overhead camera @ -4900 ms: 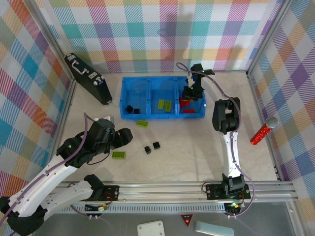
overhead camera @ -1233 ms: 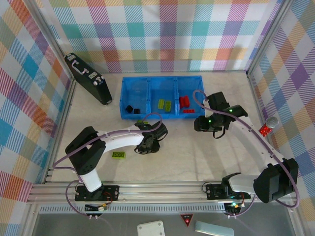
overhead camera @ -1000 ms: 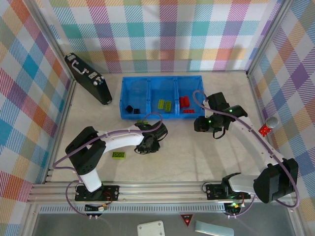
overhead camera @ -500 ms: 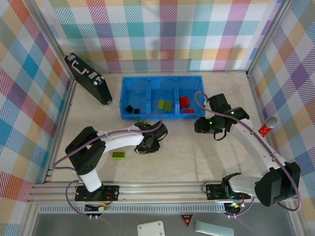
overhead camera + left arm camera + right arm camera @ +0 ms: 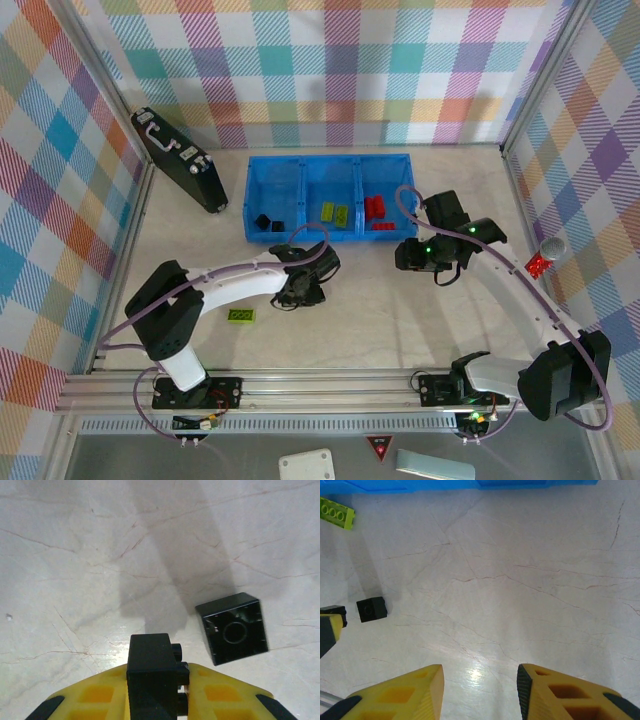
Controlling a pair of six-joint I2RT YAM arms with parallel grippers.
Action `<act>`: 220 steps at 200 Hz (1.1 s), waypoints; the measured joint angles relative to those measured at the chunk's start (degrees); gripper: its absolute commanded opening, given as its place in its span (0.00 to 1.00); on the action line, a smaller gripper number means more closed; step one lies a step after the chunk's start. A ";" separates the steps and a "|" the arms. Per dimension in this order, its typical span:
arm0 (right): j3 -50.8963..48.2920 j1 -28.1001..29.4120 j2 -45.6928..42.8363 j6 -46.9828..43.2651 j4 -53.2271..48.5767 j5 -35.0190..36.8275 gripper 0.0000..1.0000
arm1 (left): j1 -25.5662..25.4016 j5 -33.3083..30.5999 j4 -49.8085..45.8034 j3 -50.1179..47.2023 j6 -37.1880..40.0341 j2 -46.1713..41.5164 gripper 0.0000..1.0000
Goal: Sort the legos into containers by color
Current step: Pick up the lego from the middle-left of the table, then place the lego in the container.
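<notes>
My left gripper (image 5: pixel 155 680) is shut on a small black lego (image 5: pixel 152 667), pinched between its yellow fingers just above the table. A second black lego (image 5: pixel 232 628) lies on the table just ahead and to the right of it, also seen as a black lego (image 5: pixel 371 609). From above, the left gripper (image 5: pixel 300 292) sits below the blue tray (image 5: pixel 300 160), whose compartments hold black legos (image 5: pixel 265 222), green legos (image 5: pixel 335 212) and red legos (image 5: pixel 376 208). A green lego (image 5: pixel 240 315) lies loose on the table. My right gripper (image 5: pixel 480 690) hangs open over bare table.
A black case (image 5: pixel 180 160) leans at the back left. A red cylinder (image 5: pixel 540 260) stands by the right wall. Another green lego (image 5: pixel 336 512) rests just in front of the tray's front wall (image 5: pixel 420 485). Checked walls enclose the table.
My left gripper has closed on the black lego, and its arm has reached down to the black legos. The right arm has moved up and away from the tray.
</notes>
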 measured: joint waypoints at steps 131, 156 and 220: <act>-0.68 0.00 -1.09 0.79 -1.60 0.04 0.45 | 16.94 0.79 -6.75 10.27 13.97 -4.83 0.27; -0.68 0.00 -1.25 1.03 -2.14 0.07 0.45 | 20.70 2.10 -6.71 14.51 17.35 -2.62 0.27; -0.66 0.00 -2.99 1.03 -4.44 0.76 0.45 | 26.01 4.81 -6.56 28.65 22.99 10.32 0.27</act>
